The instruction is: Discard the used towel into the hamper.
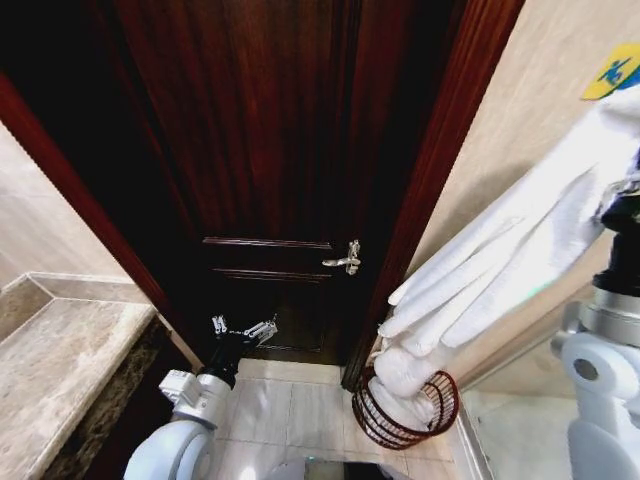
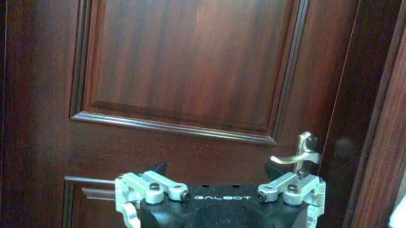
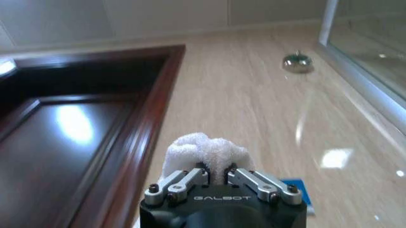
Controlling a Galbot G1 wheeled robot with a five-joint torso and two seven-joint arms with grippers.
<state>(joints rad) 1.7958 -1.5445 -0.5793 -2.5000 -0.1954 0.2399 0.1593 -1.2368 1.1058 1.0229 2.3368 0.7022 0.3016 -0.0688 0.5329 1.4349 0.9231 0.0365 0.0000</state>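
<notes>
A long white towel [image 1: 500,260] hangs from the upper right down to the hamper [image 1: 443,398], a small round dark reddish-brown openwork basket on the floor by the door frame. The towel's bunched lower end [image 1: 405,375] rests inside the hamper. In the right wrist view my right gripper [image 3: 216,168] is shut on a fold of the towel [image 3: 203,147], held high above the hamper. My left gripper [image 1: 243,329] stays low in front of the door, open with nothing in it; the left wrist view shows its fingers [image 2: 156,169] spread apart.
A dark wooden door [image 1: 260,150] with a metal handle [image 1: 345,262] stands straight ahead. A marble counter [image 1: 60,370] lies at the left. A tiled wall [image 1: 520,110] with a yellow and blue sign [image 1: 612,70] and a glass panel edge [image 1: 468,440] are at the right.
</notes>
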